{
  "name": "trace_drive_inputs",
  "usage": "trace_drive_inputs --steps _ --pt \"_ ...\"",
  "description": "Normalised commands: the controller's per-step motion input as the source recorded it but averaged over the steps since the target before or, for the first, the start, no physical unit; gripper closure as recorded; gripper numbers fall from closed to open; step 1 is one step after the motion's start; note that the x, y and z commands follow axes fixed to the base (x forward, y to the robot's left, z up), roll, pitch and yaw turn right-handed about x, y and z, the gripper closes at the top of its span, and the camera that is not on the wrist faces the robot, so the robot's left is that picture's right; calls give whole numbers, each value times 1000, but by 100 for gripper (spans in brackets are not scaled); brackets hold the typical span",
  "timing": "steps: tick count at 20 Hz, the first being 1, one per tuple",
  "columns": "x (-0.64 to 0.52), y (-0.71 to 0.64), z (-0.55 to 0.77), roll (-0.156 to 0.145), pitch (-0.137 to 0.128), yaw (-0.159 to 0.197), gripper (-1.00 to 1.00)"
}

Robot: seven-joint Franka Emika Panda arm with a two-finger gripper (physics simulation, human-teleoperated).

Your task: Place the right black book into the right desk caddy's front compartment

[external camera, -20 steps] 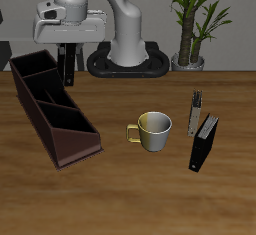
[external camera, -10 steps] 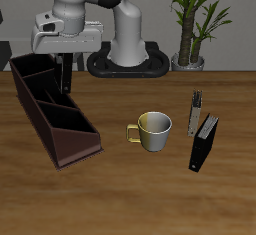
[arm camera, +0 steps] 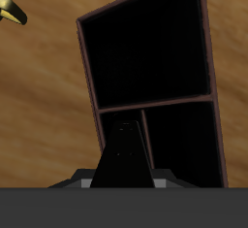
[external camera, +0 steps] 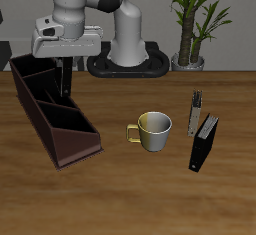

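Gripper [external camera: 67, 71] clamped on the right black book [external camera: 67, 79], hanging upright just above the right desk caddy [external camera: 53, 111]; we judge it best to keep the book vertical, centre it over the front compartment, and lower it clear of the dividers before letting go.

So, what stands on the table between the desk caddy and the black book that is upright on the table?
A mug stands between the desk caddy and the upright black book; the exterior view shows it.
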Motion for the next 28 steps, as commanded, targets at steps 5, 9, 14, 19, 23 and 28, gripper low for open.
trace_drive_inputs --steps 5,9,14,19,23,28 --pt "16 -10 -139 -1 20 -10 100" --pt "27 34 -147 14 21 -4 100" --pt "51 -70 -170 -7 23 -10 100" --pt "-29 -101 -144 -17 21 -20 100" --pt "34 -33 -143 -4 26 -4 100" --pt "76 6 -158 2 25 -11 100"
